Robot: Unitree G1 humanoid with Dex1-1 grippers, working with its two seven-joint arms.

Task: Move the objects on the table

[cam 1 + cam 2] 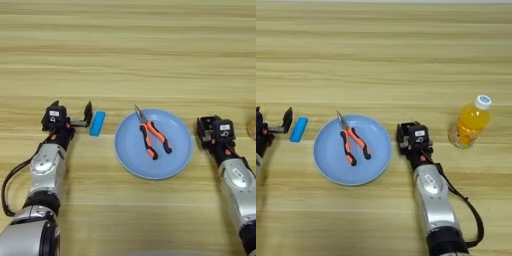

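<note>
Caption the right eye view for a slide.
Pliers on blue plate, right gripper beside it, orange bottle standing apart.

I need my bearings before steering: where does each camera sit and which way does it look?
Left eye view: on the head, looking down at the table; shows left gripper and right gripper.
Right eye view: same head, reaching further right to the bottle.
Shared: plate, pliers, blue block.

Silver arms, black cables, black tools with white labels.
</note>
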